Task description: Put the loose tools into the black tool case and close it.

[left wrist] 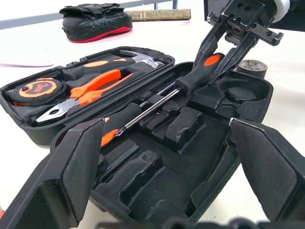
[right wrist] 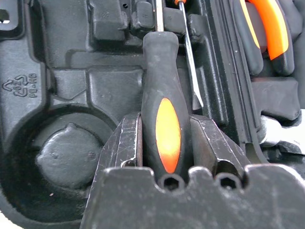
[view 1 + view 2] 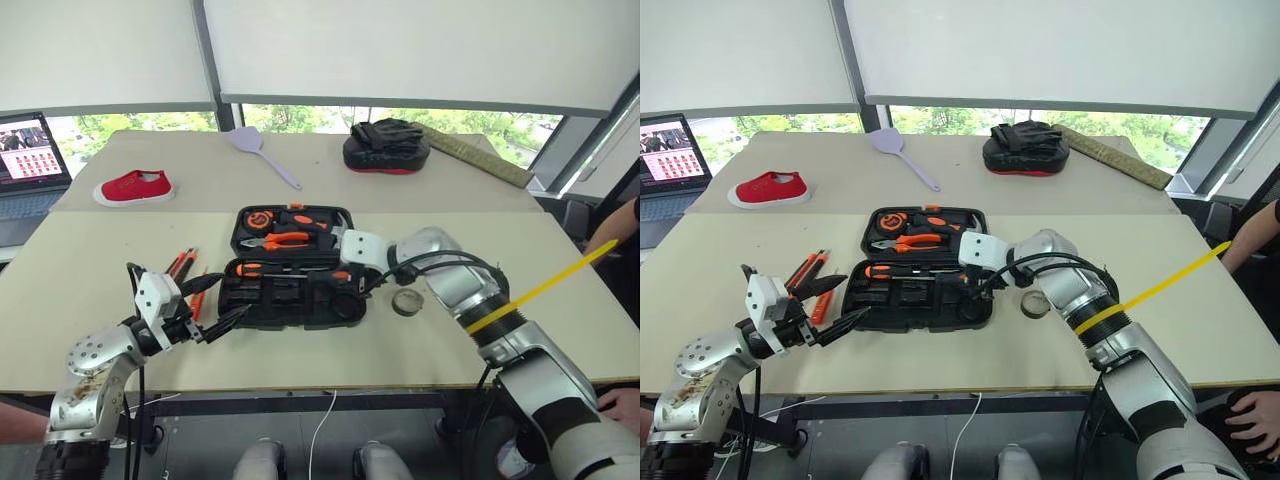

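Observation:
The black tool case (image 3: 262, 303) lies open in the middle of the near table, its moulded tray toward me. My right gripper (image 3: 345, 274) is over the tray's right part, shut on an orange-and-black screwdriver (image 2: 161, 62) whose shaft lies along a slot. A second screwdriver (image 1: 125, 122) rests in the tray beside it. My left gripper (image 3: 222, 298) hangs open at the case's front left corner, holding nothing. On the table left of the case lie an orange-black utility knife (image 3: 181, 263) and a slim orange tool (image 3: 199, 297). The grey tape roll (image 3: 407, 301) sits to the right of the case.
The lid holds orange-handled pliers (image 3: 283, 240), a tape measure (image 3: 259, 218) and a hammer. On the far table are a red shoe (image 3: 133, 187), a lilac spatula (image 3: 262, 150) and a black padded mitt (image 3: 385, 150). A laptop (image 3: 30, 150) stands far left. A person's hand (image 3: 1252, 410) is at the lower right.

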Controlling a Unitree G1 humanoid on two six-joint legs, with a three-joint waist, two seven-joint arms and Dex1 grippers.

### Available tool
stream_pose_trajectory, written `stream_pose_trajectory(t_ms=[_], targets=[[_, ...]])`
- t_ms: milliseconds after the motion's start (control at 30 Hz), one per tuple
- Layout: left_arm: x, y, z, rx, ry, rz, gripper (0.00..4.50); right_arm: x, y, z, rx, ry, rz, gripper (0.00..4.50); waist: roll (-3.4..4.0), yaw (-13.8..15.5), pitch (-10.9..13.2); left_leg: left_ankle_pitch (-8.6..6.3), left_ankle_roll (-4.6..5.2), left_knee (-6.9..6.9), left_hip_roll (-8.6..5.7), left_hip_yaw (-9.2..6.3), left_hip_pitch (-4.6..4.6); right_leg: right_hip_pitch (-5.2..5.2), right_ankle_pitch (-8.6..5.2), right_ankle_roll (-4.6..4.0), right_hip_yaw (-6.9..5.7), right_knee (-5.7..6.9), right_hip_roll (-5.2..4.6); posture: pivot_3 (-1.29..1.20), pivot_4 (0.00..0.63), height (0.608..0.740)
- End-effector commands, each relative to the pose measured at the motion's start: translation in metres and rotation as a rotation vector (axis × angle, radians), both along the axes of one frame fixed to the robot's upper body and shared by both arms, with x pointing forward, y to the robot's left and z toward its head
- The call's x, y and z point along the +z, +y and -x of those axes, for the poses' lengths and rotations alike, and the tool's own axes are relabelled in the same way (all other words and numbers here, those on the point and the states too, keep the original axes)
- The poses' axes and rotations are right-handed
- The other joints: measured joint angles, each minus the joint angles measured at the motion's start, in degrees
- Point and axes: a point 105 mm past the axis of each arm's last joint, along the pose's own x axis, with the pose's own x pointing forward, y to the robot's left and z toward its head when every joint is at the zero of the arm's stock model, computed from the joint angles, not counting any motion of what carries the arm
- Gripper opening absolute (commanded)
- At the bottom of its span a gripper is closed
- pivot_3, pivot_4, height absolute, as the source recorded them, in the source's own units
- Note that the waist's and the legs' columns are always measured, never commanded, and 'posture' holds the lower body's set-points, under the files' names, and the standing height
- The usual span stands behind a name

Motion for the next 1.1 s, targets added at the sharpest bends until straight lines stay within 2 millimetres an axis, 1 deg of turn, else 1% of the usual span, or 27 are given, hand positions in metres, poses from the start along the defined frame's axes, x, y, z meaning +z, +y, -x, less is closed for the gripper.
stream_pose_trajectory(t_ms=[33, 67, 133, 200, 233, 267, 300, 333, 400, 467, 500, 533, 567, 600, 633, 667, 767, 833, 867, 900, 933, 967, 1100], targets=[[0.009, -0.004, 0.003, -0.010, -0.049, -0.005, 4.50, 0.003, -0.001, -0.009, -0.006, -0.046, 0.012, 1.03, 0.00, 0.0, 0.0, 0.00, 0.00, 0.00, 0.01, 0.00, 0.01, 0.00, 0.00, 0.00, 0.00, 0.00, 0.01, 0.00, 0.150, 0.740], [0.009, -0.004, 0.003, -0.009, -0.049, -0.005, 4.50, 0.002, -0.001, -0.010, -0.001, -0.045, 0.012, 1.03, 0.00, 0.0, 0.0, 0.00, 0.00, 0.00, 0.01, 0.00, 0.01, 0.00, 0.00, -0.01, 0.00, 0.00, 0.00, 0.00, 0.150, 0.740], [0.008, -0.004, 0.003, -0.004, -0.050, -0.004, 4.50, 0.003, 0.000, -0.011, 0.023, -0.075, 0.011, 2.03, 0.00, 0.0, 0.0, 0.00, 0.00, 0.00, 0.01, 0.01, 0.01, -0.01, 0.00, -0.01, 0.00, 0.00, 0.00, 0.00, 0.150, 0.740], [0.008, -0.003, 0.004, -0.001, -0.049, -0.004, 4.50, 0.005, 0.000, -0.013, 0.037, -0.099, 0.014, 2.63, 0.00, 0.1, 0.0, 0.00, 0.00, -0.01, -0.02, 0.01, 0.00, 0.00, 0.00, 0.00, 0.00, -0.02, -0.02, 0.00, 0.150, 0.740], [0.008, -0.003, 0.004, 0.000, -0.048, -0.005, 4.50, 0.011, 0.003, -0.012, 0.065, -0.123, -0.011, 2.94, 0.00, 0.1, 0.0, 0.00, -0.01, -0.01, -0.03, 0.02, 0.00, 0.00, 0.00, 0.00, 0.01, -0.03, -0.04, 0.00, 0.150, 0.740], [0.007, -0.002, 0.004, 0.001, -0.047, -0.006, 4.50, 0.014, 0.005, -0.011, 0.085, -0.139, -0.030, 3.35, 0.00, 0.1, 0.0, -0.01, -0.01, -0.02, -0.03, 0.04, -0.01, 0.00, 0.00, 0.00, 0.02, -0.05, -0.04, 0.00, 0.150, 0.740], [0.007, -0.002, 0.004, 0.002, -0.046, -0.007, 4.50, 0.020, 0.008, -0.007, 0.127, -0.145, -0.058, 3.59, 0.00, 0.1, 0.0, -0.01, -0.01, -0.04, -0.03, 0.04, -0.01, 0.00, 0.00, 0.01, 0.02, -0.07, -0.04, 0.00, 0.150, 0.740], [0.006, -0.001, 0.004, 0.003, -0.046, -0.008, 4.50, 0.026, 0.008, -0.005, 0.156, -0.154, -0.083, 3.99, 0.00, 0.0, 0.0, -0.02, -0.01, -0.06, -0.03, 0.04, -0.01, 0.00, -0.01, 0.01, 0.02, -0.07, -0.03, 0.00, 0.150, 0.740], [0.006, 0.001, 0.003, 0.006, -0.047, -0.014, 4.50, 0.054, 0.011, 0.004, 0.197, -0.131, -0.257, 3.99, 0.00, 0.0, 0.0, -0.02, -0.01, -0.13, -0.03, 0.05, -0.01, -0.03, -0.01, 0.01, 0.04, -0.07, -0.02, 0.00, 0.150, 0.740], [0.006, 0.003, 0.003, 0.009, -0.049, -0.018, 4.50, 0.073, 0.011, 0.009, 0.209, -0.103, -0.407, 3.99, -0.01, 0.0, 0.0, -0.02, -0.01, -0.15, -0.01, 0.05, -0.01, -0.03, 0.00, 0.00, 0.04, -0.06, 0.00, 0.00, 0.150, 0.740], [0.007, 0.005, 0.002, 0.014, -0.051, -0.023, 4.50, 0.077, 0.010, 0.008, 0.176, -0.067, -0.486, 3.99, -0.01, -0.1, 0.0, -0.02, -0.01, -0.15, -0.01, 0.05, -0.01, -0.03, 0.00, 0.00, 0.05, -0.05, 0.00, 0.00, 0.150, 0.740], [0.007, 0.006, 0.002, 0.019, -0.052, -0.027, 4.50, 0.078, 0.010, 0.006, 0.147, -0.042, -0.540, 3.72, -0.01, -0.1, 0.0, -0.02, -0.01, -0.15, 0.01, 0.05, -0.01, -0.03, 0.00, 0.00, 0.05, -0.05, 0.01, 0.00, 0.150, 0.740], [0.006, 0.008, 0.001, 0.025, -0.053, -0.030, 4.50, 0.074, 0.011, 0.004, 0.109, -0.019, -0.573, 3.46, -0.01, -0.1, 0.0, -0.02, -0.01, -0.15, 0.02, 0.04, 0.00, -0.01, 0.00, 0.00, 0.05, -0.04, 0.01, 0.00, 0.150, 0.740], [0.006, 0.009, 0.001, 0.028, -0.054, -0.033, 4.50, 0.070, 0.012, 0.003, 0.084, -0.006, -0.584, 3.26, -0.01, -0.1, 0.0, -0.02, -0.01, -0.15, 0.02, 0.04, 0.01, -0.01, 0.01, -0.01, 0.04, -0.04, 0.01, 0.00, 0.150, 0.740], [0.006, 0.009, 0.001, 0.029, -0.055, -0.034, 4.50, 0.066, 0.013, 0.002, 0.065, 0.000, -0.591, 2.88, -0.01, -0.1, 0.0, -0.02, -0.02, -0.15, 0.03, 0.04, 0.03, 0.00, 0.01, -0.02, 0.04, -0.02, 0.01, 0.00, 0.150, 0.740], [0.006, 0.009, 0.001, 0.030, -0.055, -0.035, 4.50, 0.062, 0.015, 0.001, 0.045, 0.001, -0.599, 2.62, -0.01, -0.1, 0.0, -0.02, -0.02, -0.15, 0.03, 0.04, 0.03, 0.00, 0.01, -0.02, 0.03, -0.03, 0.00, 0.00, 0.150, 0.740], [0.004, 0.008, -0.001, 0.035, -0.055, -0.035, 4.50, 0.043, 0.025, -0.003, -0.016, 0.026, -0.623, 1.53, -0.01, 0.0, 0.0, -0.02, -0.02, -0.15, -0.01, 0.06, 0.01, -0.03, 0.01, -0.02, 0.04, -0.04, -0.04, 0.00, 0.150, 0.740], [0.003, 0.005, 0.000, 0.030, -0.052, -0.039, 4.50, 0.021, 0.033, -0.003, -0.033, 0.042, -0.578, 0.89, 0.00, -0.1, 0.0, -0.02, -0.02, -0.15, 0.00, 0.07, 0.00, -0.05, 0.01, -0.02, 0.06, -0.04, -0.03, 0.00, 0.150, 0.740], [0.003, 0.005, 0.000, 0.030, -0.051, -0.041, 4.50, 0.011, 0.037, -0.003, -0.031, 0.053, -0.554, 0.49, 0.00, -0.1, 0.0, -0.02, -0.02, -0.15, 0.00, 0.07, 0.00, -0.06, 0.01, -0.02, 0.06, -0.03, -0.03, 0.00, 0.150, 0.740], [0.003, 0.005, 0.001, 0.032, -0.049, -0.047, 4.50, 0.000, 0.041, 0.001, -0.018, 0.086, -0.515, 0.18, 0.00, -0.2, 0.0, -0.02, -0.02, -0.15, 0.00, 0.07, 0.00, -0.06, 0.01, -0.02, 0.06, -0.03, -0.02, 0.00, 0.150, 0.740], [0.004, 0.009, 0.003, 0.046, -0.050, -0.049, 4.50, -0.013, 0.043, 0.002, -0.021, 0.128, -0.466, 0.08, 0.00, -0.2, 0.0, -0.02, -0.02, -0.15, 0.00, 0.07, 0.00, -0.05, 0.01, -0.02, 0.05, -0.03, -0.01, 0.00, 0.150, 0.740], [0.005, 0.013, 0.004, 0.058, -0.052, -0.048, 4.50, -0.020, 0.043, 0.002, -0.035, 0.161, -0.441, 0.08, 0.00, -0.2, 0.0, -0.02, -0.02, -0.15, 0.00, 0.08, 0.00, -0.06, 0.01, -0.02, 0.05, -0.04, -0.01, 0.00, 0.150, 0.740], [0.003, 0.021, 0.011, 0.065, -0.033, -0.067, 4.50, -0.036, 0.044, -0.001, -0.061, 0.192, -0.369, 0.08, 0.00, -0.5, 0.0, -0.02, -0.02, -0.15, 0.02, 0.08, 0.02, -0.05, 0.01, -0.02, 0.07, -0.02, -0.01, 0.00, 0.150, 0.740]])
